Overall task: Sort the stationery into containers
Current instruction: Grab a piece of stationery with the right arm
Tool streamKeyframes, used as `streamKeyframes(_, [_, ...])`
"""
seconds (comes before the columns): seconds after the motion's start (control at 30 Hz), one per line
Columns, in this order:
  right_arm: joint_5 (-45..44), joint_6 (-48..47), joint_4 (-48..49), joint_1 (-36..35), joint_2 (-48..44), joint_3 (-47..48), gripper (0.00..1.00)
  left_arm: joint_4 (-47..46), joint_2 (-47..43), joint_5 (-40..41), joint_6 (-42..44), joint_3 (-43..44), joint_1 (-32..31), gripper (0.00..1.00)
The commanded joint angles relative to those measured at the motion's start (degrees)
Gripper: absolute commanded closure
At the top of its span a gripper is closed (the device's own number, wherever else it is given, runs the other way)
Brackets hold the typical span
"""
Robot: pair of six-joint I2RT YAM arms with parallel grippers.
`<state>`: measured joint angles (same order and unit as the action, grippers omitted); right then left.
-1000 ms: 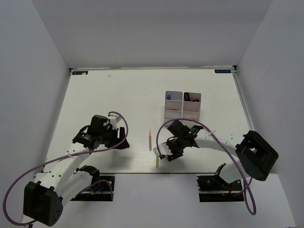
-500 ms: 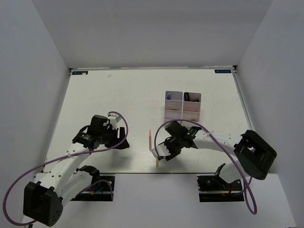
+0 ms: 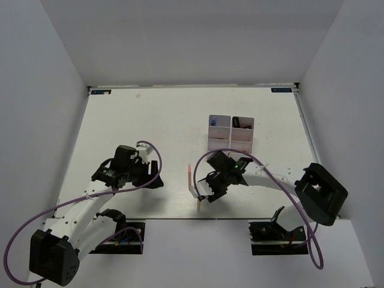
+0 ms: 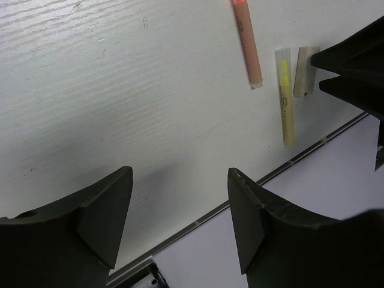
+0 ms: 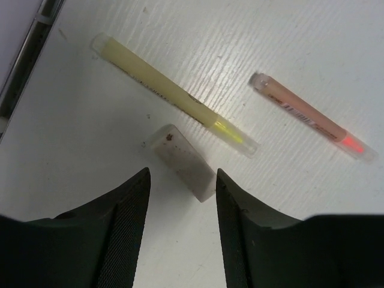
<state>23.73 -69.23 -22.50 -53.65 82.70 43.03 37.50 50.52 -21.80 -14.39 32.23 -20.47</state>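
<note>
White tabletop [image 3: 150, 120] lies under both arms. Your right arm swings in from its base and bends left, wrist pitched down, so the right gripper [image 5: 182, 175] hangs low over the tan eraser [image 5: 183, 161]. Its jaws stand partly apart, one finger on each side of the eraser's near end, with nothing gripped. You cannot tell whether either finger touches it. Your left arm curls forward and aims the left gripper [image 4: 180, 177] rightward, jaws wide and holding nothing, well apart from the sticks.

From overhead the eraser is hidden beneath the right gripper. The bins [image 3: 231, 133] are small there: a blue-capped thing shows in the far left one and something dark in the far right one; the rest you cannot make out.

The yellow stick [image 5: 174, 96] lies just beside the eraser, its end near the table's front edge. The pink stick [image 5: 312, 117] lies beyond it. The bins stand well apart, toward the far side.
</note>
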Motion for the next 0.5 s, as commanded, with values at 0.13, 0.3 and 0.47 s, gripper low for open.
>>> streamKeyframes(0.13, [0.18, -4.33, -1.49, 0.03, 5.36, 3.55, 0.48, 0.04, -0.86, -0.52, 0.77, 0.55, -0.18, 0.25])
streamKeyframes(0.3, [0.62, -8.02, -4.12, -0.05, 8.88, 5.66, 0.47, 0.21, -0.86, -0.26, 0.77, 0.38, -0.10, 0.25])
streamKeyframes(0.47, [1.76, -13.47, -13.09, 0.30, 11.70, 9.53, 0.52, 0.21, -1.21, -0.43, 0.77, 0.55, -0.18, 0.25])
